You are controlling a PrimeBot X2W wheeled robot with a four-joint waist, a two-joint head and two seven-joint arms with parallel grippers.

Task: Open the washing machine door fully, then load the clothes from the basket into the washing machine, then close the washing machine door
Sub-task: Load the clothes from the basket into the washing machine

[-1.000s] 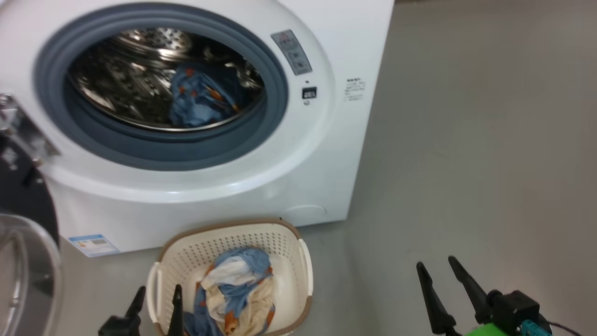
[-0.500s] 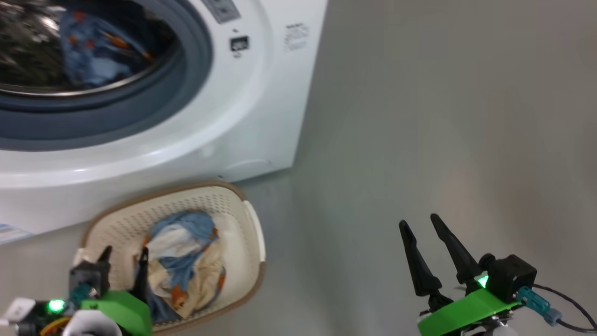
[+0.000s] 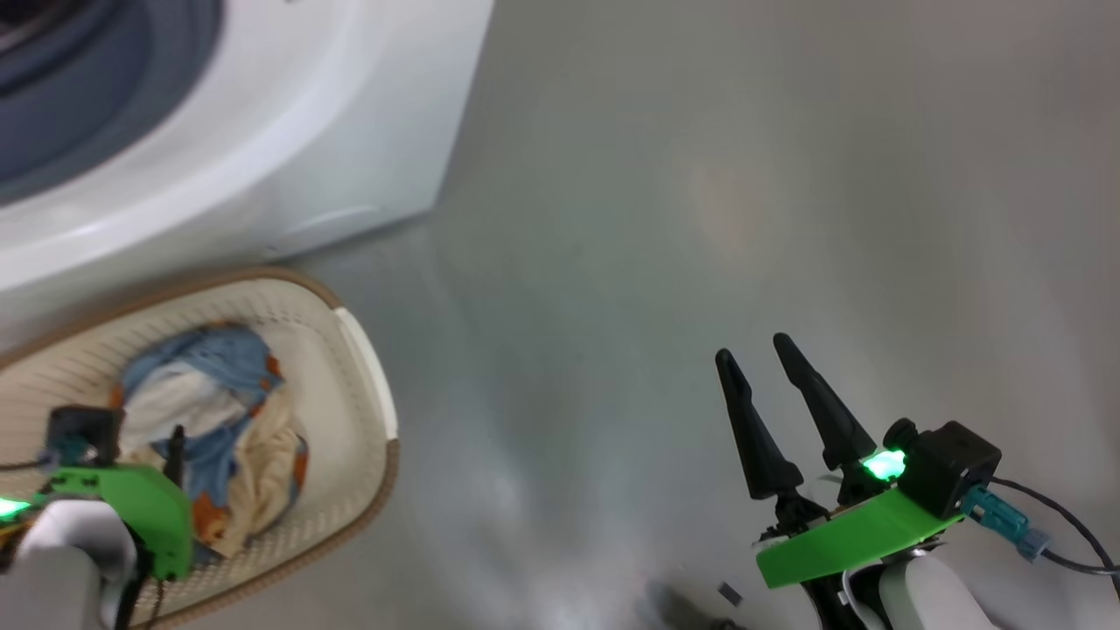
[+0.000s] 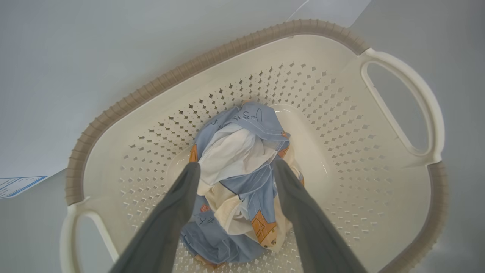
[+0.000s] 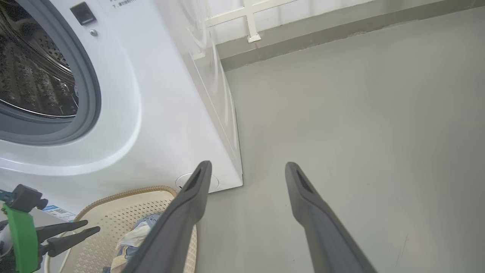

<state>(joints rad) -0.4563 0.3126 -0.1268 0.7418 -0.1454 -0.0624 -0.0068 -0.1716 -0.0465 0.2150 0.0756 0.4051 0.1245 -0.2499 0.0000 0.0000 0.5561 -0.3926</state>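
Clothes (image 4: 242, 151) bundled in the basket (image 4: 341, 125), left claw (image 4: 237, 165) over them.
Its fingers stand apart, straddling the bundle, nothing gripped. Right claw (image 3: 752, 347), likewise spread and empty, hangs above the grey floor (image 3: 700, 175), well apart from the basket, which sits just in front of the washing machine (image 5: 163, 94).

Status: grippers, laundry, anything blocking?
Left gripper open over the clothes in the basket, nothing gripped. Right gripper open, empty, above the floor. Nothing blocking the clothes.

Small print on the washing machine (image 5: 159, 113) is illegible.
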